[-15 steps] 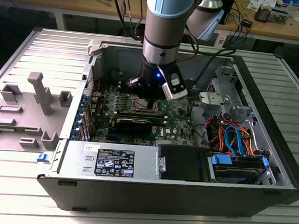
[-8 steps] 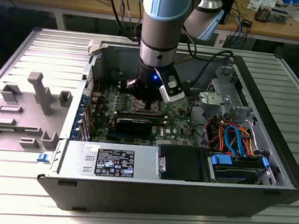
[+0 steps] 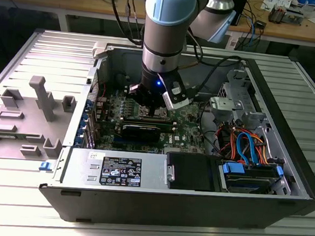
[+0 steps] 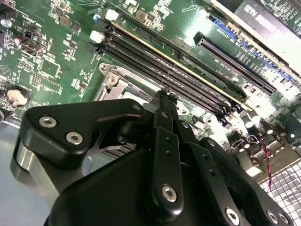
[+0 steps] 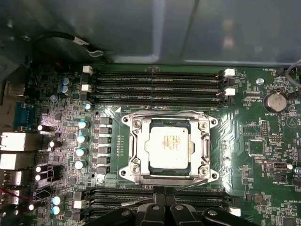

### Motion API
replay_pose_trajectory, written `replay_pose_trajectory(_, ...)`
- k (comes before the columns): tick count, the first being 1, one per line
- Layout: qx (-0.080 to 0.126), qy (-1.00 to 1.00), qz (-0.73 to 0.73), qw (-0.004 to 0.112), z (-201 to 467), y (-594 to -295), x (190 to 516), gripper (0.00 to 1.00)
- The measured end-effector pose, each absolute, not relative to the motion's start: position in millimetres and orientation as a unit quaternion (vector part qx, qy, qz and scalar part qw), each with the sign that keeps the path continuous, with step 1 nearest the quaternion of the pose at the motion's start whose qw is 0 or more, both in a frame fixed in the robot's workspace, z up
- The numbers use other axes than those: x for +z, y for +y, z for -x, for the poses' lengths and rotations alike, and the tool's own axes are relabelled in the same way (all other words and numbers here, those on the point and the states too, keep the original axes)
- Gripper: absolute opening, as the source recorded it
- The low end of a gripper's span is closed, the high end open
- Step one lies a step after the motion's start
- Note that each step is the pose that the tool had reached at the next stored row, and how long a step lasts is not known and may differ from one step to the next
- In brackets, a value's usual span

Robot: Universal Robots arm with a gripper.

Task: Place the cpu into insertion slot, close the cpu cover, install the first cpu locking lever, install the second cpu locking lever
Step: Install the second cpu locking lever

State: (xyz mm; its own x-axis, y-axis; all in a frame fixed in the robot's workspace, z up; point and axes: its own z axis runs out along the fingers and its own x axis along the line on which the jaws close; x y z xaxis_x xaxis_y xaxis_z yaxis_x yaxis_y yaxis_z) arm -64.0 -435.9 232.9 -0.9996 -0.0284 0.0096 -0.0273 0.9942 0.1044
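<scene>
One open PC case holding one green motherboard – four long black memory slots on one side of the socket. One insertion slot, one cpu seated flat in it: silver-grey square top. One cpu cover lies down around it. Gripper hovers just beside the socket – fingertips pressed together, nothing between them.

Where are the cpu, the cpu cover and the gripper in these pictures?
cpu [image 5: 169, 148]: first wrist view, middle of its silver-grey top.
cpu cover [image 5: 204, 149]: first wrist view, side bar of the metal frame.
gripper [image 4: 164, 96]: second wrist view, at the fingertips.
</scene>
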Motion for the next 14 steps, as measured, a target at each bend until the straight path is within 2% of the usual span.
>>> replay_pose_trajectory(7, -0.072, -0.997, -0.014, 0.005, 64.9, -441.5, 232.9, 0.11)
replay_pose_trajectory(14, -0.078, -0.997, -0.014, 0.007, 73.9, -445.6, 231.0, 0.11)
